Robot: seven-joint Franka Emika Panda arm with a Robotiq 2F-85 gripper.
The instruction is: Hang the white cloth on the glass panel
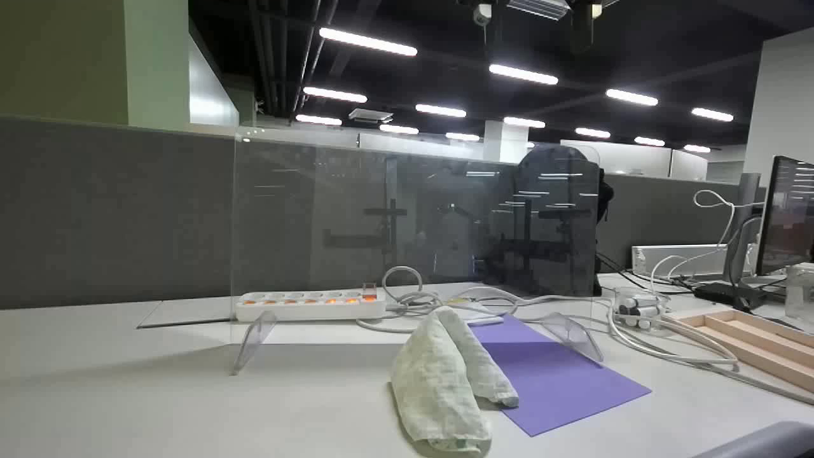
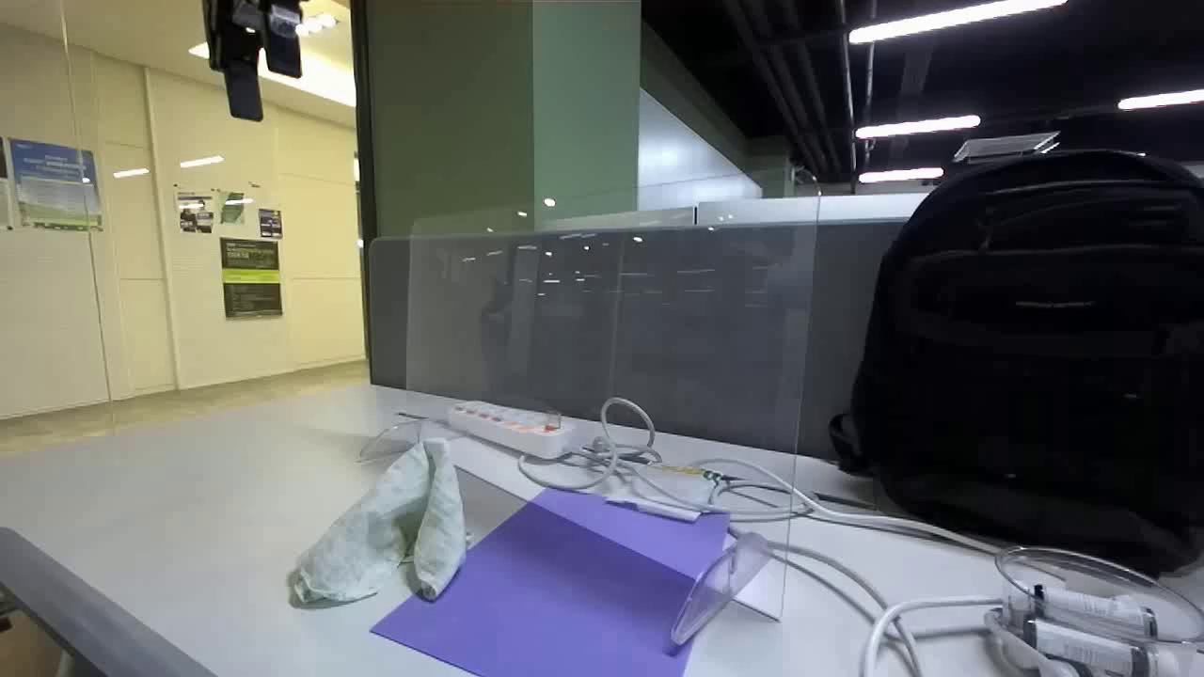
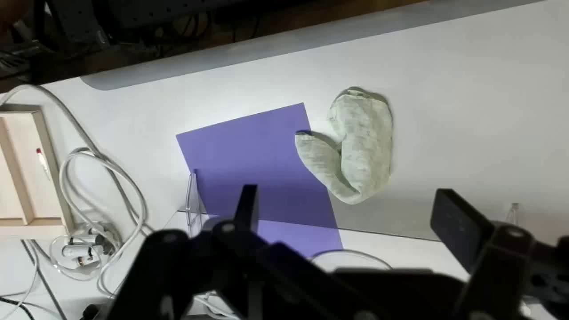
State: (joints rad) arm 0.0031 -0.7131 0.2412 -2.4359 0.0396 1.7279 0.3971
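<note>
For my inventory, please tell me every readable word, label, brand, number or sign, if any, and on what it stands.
No text can be read.
Wall posters: print too small, blurred.
White cylinders: print too blurred.
Black backpack: faint mark, unreadable.

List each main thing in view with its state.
Gripper: open, holding nothing.
White cloth: bunched on the desk, not hung.
Glass panel: upright.
Purple sheet: flat, partly covered by the cloth.
Power strip: apparently on, glowing orange in places.
Backpack: upright.
Monitor: on or off unclear.
Ceiling lights: lit.
</note>
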